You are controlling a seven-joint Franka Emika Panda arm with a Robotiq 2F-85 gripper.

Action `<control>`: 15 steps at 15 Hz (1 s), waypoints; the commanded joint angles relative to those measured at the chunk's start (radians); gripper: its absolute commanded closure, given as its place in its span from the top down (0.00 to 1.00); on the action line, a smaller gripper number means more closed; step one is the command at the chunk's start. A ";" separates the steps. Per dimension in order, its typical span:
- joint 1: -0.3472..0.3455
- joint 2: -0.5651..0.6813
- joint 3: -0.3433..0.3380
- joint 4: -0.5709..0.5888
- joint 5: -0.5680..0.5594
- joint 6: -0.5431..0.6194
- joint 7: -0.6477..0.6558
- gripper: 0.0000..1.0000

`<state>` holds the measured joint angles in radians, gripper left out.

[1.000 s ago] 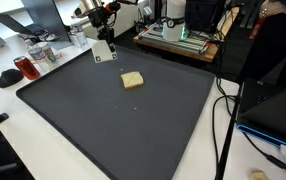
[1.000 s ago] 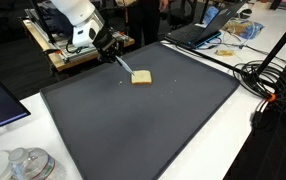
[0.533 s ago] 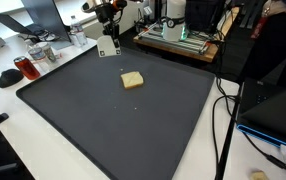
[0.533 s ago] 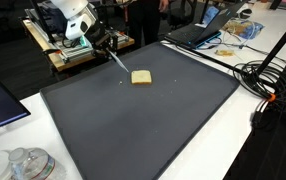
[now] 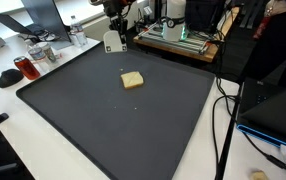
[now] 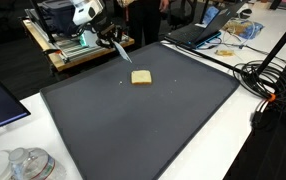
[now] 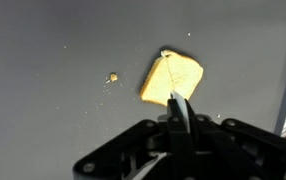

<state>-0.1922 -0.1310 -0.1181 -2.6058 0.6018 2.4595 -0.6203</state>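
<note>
A: Where is the bread slice point(image 5: 132, 80) lying?
B: On the mat point(image 5: 93, 125), toward its far half. The tool point(image 5: 114, 24) is hovering over the mat's far edge, clamping a flat white utensil point(image 5: 110, 42).
A: Any risk?
B: I'm thinking that thin utensil could be twisting loose and dropping onto the mat.

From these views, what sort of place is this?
Probably a lab or workshop: a large dark mat on a white bench, an open laptop, loose cables, and electronic equipment behind.

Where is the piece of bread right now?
In both exterior views the piece of bread lies on the black mat's far half, close below the gripper holding a thin tool.
</note>
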 commanded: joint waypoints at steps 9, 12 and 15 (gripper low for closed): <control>0.154 -0.167 0.080 0.021 -0.387 -0.071 0.421 0.01; 0.182 -0.159 0.127 0.068 -0.458 -0.112 0.511 0.01; 0.207 -0.132 0.176 0.124 -0.524 -0.142 0.592 0.01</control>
<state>-0.0068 -0.2813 0.0236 -2.5392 0.1458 2.3680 -0.1087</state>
